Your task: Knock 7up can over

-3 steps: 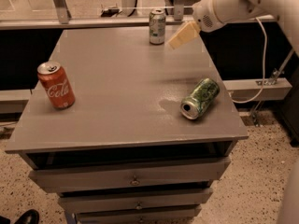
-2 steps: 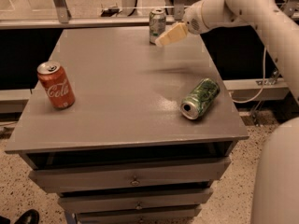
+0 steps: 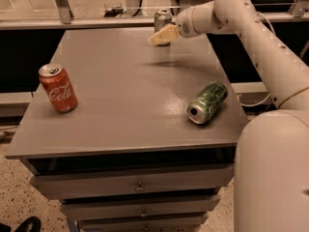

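Observation:
The 7up can [image 3: 162, 18], pale silver with green markings and a silver top, stands upright at the far edge of the grey table [image 3: 130, 86]. My gripper [image 3: 160, 36], with cream-coloured fingers, reaches in from the right and is right in front of the can, overlapping its lower half. The white arm [image 3: 251, 28] runs from the right foreground up to it.
A red Coca-Cola can [image 3: 58, 87] stands upright at the table's left. A dark green patterned can [image 3: 207, 102] lies on its side near the right edge. Drawers [image 3: 140, 187] are under the tabletop. A rail [image 3: 72, 22] runs behind the table.
My gripper has moved left, from the right of the 7up can to directly in front of it. The can still stands upright. The other two cans have not moved.

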Robot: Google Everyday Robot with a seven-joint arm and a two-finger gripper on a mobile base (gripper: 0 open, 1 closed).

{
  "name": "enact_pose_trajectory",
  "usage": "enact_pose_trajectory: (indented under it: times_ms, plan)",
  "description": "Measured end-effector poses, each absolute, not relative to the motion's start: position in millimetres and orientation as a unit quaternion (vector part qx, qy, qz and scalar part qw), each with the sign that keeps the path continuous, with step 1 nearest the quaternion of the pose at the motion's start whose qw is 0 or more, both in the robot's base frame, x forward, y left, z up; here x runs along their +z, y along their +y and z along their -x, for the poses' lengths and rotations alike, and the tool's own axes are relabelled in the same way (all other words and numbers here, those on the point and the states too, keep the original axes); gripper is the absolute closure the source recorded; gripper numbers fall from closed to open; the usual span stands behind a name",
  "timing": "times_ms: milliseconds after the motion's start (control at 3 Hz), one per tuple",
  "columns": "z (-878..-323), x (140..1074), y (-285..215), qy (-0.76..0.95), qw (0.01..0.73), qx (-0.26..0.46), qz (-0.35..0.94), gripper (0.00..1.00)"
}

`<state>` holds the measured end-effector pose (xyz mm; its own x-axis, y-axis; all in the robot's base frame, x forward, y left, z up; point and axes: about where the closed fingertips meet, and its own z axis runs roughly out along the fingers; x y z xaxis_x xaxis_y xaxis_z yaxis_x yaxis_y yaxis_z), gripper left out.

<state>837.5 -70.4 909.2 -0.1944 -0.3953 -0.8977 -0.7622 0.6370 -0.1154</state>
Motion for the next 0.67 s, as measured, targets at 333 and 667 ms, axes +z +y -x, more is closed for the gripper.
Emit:
enact_pose_trajectory:
  times_ms: [333,667]
  plan:
    - [-871,907,-54,0.744,0.523,0.183,0.373,0.0]
    - [-890,908,-51,0.743,0.533,0.17,0.366,0.0]
